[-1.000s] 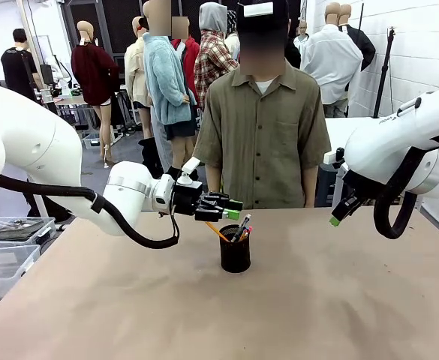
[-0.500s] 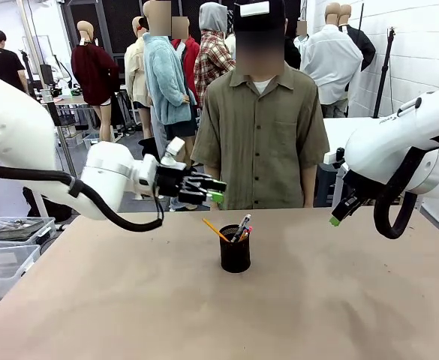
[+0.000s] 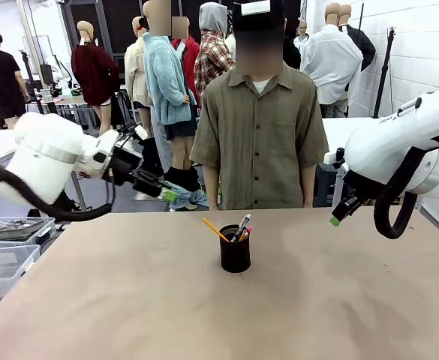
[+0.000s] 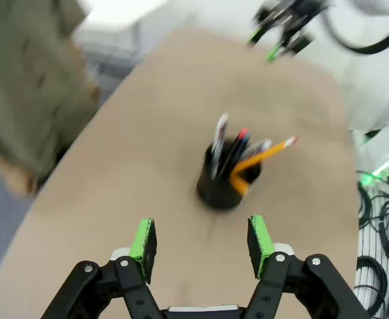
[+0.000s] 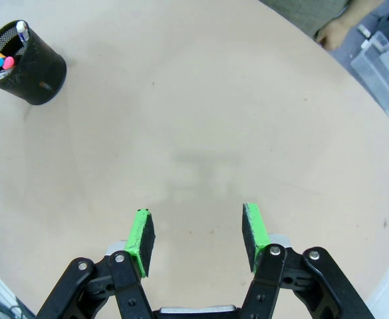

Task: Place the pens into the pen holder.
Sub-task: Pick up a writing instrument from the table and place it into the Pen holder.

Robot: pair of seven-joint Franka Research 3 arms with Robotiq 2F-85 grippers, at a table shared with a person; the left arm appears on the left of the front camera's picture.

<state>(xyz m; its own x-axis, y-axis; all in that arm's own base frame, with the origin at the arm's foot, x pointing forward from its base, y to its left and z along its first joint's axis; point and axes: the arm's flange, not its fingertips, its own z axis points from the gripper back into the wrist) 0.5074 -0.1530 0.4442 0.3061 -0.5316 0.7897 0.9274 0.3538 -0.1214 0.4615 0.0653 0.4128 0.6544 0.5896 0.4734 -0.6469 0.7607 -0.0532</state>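
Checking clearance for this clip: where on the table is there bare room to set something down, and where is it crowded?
The table is bare left, right and near-side of the pen holder. Only the holder's mouth is crowded, with pens fanning out. The left gripper hangs above the far-left part of the table, the right gripper above the far-right edge.

You get bright, even overhead light w/ soft shadows on the table [image 3: 129, 300]. Left wrist pic is motion-blurred except for the gripper; front & right wrist pics stay sharp, w/ wide-angle bending at edges.
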